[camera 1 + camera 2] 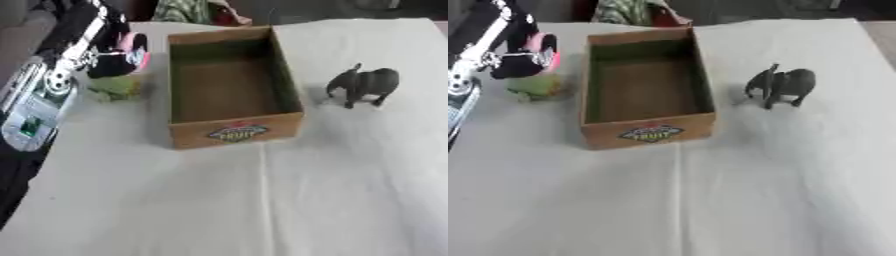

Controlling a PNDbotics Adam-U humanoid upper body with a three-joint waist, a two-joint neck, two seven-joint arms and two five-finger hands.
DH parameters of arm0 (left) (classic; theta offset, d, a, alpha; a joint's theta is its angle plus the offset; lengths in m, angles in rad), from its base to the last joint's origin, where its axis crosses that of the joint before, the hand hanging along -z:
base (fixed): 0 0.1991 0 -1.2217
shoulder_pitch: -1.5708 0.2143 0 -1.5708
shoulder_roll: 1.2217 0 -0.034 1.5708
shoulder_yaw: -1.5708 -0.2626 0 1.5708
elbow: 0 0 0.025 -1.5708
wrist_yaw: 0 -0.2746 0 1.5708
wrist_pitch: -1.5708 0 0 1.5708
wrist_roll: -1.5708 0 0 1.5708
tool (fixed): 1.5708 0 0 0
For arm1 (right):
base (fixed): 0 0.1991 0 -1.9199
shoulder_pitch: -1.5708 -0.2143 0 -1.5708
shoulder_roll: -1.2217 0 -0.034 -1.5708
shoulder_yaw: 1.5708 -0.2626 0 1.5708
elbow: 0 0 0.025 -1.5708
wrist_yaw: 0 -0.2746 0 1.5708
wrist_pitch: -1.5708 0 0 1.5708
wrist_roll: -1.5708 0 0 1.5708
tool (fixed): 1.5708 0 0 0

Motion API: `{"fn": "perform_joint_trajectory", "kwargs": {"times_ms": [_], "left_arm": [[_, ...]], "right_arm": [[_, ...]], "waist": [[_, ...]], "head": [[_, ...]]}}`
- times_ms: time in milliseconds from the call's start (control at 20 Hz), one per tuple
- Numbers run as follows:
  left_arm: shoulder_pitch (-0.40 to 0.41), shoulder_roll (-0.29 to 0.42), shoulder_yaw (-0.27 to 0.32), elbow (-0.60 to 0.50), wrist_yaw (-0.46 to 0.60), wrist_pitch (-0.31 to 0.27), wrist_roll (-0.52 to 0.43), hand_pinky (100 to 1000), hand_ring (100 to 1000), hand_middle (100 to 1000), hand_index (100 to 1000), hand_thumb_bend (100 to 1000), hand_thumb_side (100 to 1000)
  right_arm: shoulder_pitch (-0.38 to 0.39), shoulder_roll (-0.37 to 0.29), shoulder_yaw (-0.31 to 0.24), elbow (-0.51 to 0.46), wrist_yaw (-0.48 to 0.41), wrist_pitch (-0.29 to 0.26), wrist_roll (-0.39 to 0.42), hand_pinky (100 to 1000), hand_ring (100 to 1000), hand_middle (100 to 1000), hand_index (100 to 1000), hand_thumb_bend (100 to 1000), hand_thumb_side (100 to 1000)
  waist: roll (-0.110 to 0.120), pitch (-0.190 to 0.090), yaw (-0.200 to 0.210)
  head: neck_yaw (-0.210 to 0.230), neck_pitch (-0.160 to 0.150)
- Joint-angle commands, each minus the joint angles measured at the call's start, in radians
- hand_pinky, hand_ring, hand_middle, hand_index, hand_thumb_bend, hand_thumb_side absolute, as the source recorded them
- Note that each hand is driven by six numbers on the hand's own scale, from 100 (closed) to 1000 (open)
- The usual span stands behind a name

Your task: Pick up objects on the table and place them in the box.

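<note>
An open, empty cardboard box (pixel 234 131) with a fruit label on its front wall stands at the middle of the table. A dark grey toy elephant (pixel 365 86) stands upright on the cloth to the right of the box, apart from it. My left arm comes in from the upper left. My left hand (pixel 112 61) hovers just left of the box's far left corner, fingers curled round a pink thing (pixel 136 48). Under the hand a green object (pixel 114 88) lies on the table, partly hidden. My right hand shows in neither view.
A white cloth (pixel 262 200) covers the table, with a wide bare stretch in front of the box. The table's left edge (pixel 35 170) runs close below my left arm. Coloured fabric (pixel 188 10) lies beyond the far edge.
</note>
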Motion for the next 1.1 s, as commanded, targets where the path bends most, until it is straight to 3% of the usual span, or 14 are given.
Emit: {"fn": "perform_joint_trajectory", "kwargs": {"times_ms": [50, 300, 750, 1100], "left_arm": [[-0.07, -0.049, -0.036, 0.024, -0.018, -0.026, -0.01, 303, 217, 220, 409, 100, 184], [-0.172, -0.123, -0.059, 0.133, -0.061, -0.059, -0.004, 303, 217, 219, 409, 100, 187], [-0.205, -0.152, -0.068, 0.198, -0.08, -0.087, 0.004, 311, 220, 224, 414, 100, 190], [-0.233, -0.211, -0.065, 0.322, -0.102, -0.115, -0.006, 329, 237, 241, 430, 100, 164]], "right_arm": [[-0.019, -0.014, 0.0, -0.007, -0.007, -0.002, 0.01, 612, 679, 709, 797, 154, 100], [-0.02, -0.016, -0.003, -0.007, -0.007, -0.003, 0.009, 612, 679, 709, 797, 156, 100], [-0.022, -0.013, -0.002, -0.007, -0.009, -0.003, 0.009, 612, 679, 709, 797, 157, 100], [-0.029, -0.005, 0.006, -0.007, -0.011, -0.003, 0.018, 612, 679, 708, 797, 158, 100]], "waist": [[0.0, -0.024, 0.0], [-0.001, -0.019, 0.003], [-0.001, -0.02, -0.001], [-0.007, -0.02, -0.011]], "head": [[0.01, -0.015], [-0.001, -0.025], [-0.001, -0.027], [0.009, -0.031]]}}
